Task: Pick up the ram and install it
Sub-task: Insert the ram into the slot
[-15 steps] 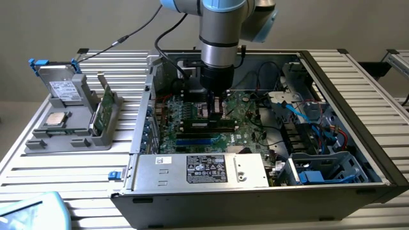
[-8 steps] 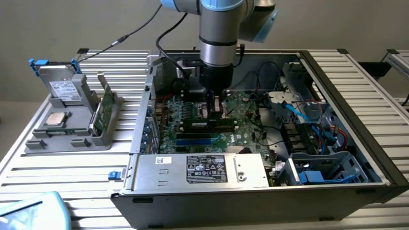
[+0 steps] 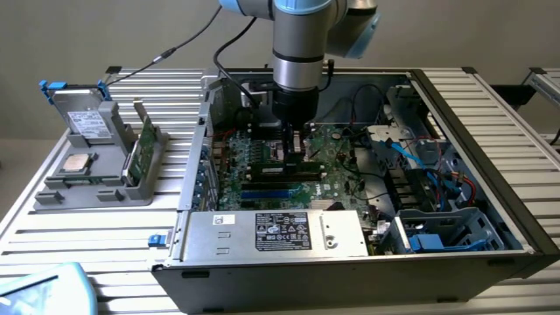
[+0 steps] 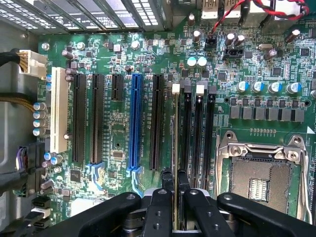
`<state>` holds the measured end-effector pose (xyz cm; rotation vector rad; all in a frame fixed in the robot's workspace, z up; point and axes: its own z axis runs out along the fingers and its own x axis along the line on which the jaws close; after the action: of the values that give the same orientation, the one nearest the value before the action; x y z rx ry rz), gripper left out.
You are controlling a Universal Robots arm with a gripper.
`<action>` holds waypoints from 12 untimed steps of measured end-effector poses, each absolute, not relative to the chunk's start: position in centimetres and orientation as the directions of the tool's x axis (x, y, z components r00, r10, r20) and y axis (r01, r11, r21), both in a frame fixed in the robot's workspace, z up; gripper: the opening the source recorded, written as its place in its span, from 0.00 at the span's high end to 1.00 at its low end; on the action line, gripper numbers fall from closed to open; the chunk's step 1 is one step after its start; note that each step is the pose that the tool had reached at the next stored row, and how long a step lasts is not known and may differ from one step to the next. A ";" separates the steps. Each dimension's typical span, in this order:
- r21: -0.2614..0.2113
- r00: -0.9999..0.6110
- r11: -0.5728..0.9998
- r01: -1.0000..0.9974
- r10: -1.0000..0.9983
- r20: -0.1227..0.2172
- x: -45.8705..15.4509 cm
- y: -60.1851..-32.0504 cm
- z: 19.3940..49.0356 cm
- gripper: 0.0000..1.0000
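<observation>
Inside the open computer case (image 3: 525, 220) on the bench (image 3: 35, 230), over the motherboard (image 4: 118, 140): one ram (image 4: 176, 138), a slim dark stick seen edge-on. It is pinched on both faces at about mid-length by the tool (image 4: 175, 177), whose fingers are pressed together on it. Position: lined up with the memory slot nearest the black expansion slots (image 4: 157, 123), one end at the white latch (image 4: 176, 89). Three further memory slots (image 4: 199, 143) lie beside it toward the processor socket (image 4: 264, 180). Whether the stick touches its slot or hangs just above cannot be told. Hazards, as judged:
(1) a slight tilt or sideways offset would set the contact edge on the slot wall rather than in the channel, and pressing then would flex the stick or the board;
(2) a latch not swung clear would block one end, so the stick seats crooked;
(3) a notch facing the wrong way would stop it short;
(4) a narrow mid-length grip lets the stick pivot or slip under load.
</observation>
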<state>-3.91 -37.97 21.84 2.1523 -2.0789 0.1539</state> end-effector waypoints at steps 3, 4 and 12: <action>0.033 0.037 -0.032 -0.999 -0.984 0.174 -3.9 -38.0 21.8 0.85; 0.033 0.037 -0.032 -0.999 -0.984 0.174 -3.9 -38.0 21.7 0.85; 0.030 0.024 -0.019 -0.999 -0.985 0.171 -3.9 -37.9 21.6 0.85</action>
<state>-3.85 -37.91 21.63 2.1413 -2.0952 0.1527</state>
